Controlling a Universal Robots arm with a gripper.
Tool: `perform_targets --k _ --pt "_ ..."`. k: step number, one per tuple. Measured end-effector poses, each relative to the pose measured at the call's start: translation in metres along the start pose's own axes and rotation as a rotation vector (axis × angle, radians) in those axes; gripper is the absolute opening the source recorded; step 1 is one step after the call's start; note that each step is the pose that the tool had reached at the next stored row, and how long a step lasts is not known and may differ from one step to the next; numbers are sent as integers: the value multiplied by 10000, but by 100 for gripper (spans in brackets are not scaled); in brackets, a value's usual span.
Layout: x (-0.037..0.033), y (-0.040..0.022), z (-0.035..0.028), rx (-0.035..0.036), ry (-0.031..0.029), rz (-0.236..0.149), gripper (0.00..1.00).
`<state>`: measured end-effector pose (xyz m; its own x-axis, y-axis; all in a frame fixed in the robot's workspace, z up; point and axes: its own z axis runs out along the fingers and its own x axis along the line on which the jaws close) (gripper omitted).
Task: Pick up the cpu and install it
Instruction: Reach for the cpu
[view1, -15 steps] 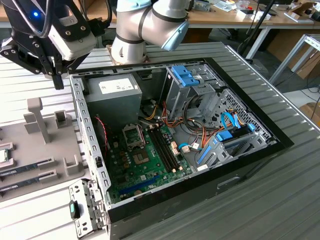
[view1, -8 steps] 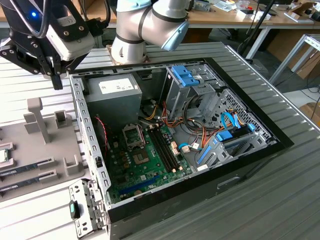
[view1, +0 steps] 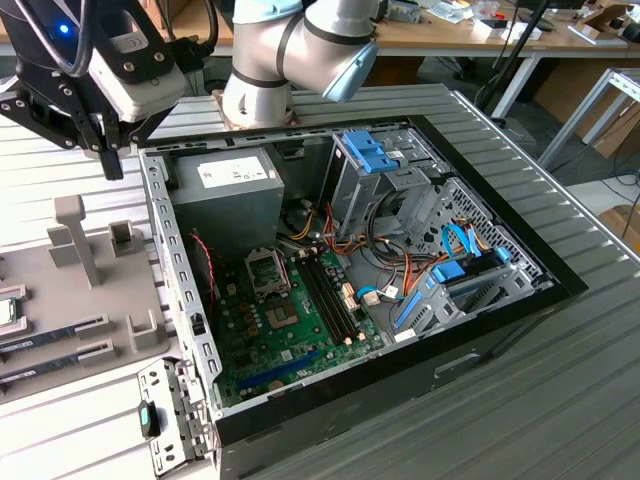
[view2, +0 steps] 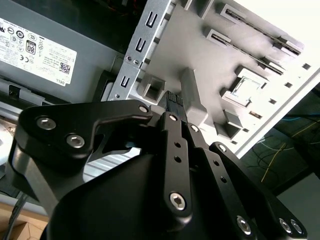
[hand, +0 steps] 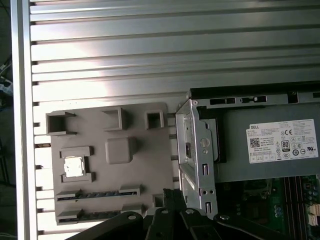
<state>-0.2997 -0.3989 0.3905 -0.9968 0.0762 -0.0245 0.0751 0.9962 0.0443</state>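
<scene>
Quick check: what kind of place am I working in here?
Probably a robotics lab bench set up for PC assembly: an open PC case, a grey fixture tray holding the cpu, and a slotted aluminium table.

Pretty clearly a robotics lab or workshop, not an office. There's a robot arm (view1: 300, 50) mounted on a ribbed aluminium bench (view1: 520, 400). An open PC case (view1: 400, 390) lies flat on that bench, with its motherboard (view1: 290, 320) and drive cages (view1: 400, 180) exposed. Next to the case sits a grey moulded tray (hand: 145, 165) with slots for parts. In the back, wooden benches (view1: 440, 38) are covered in clutter, and loose cables (view2: 295, 130) lie on the floor.
</scene>
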Motion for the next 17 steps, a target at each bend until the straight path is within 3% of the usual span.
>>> perform_targets --k 17 --pt "37 -3 3 0 0 0 11"
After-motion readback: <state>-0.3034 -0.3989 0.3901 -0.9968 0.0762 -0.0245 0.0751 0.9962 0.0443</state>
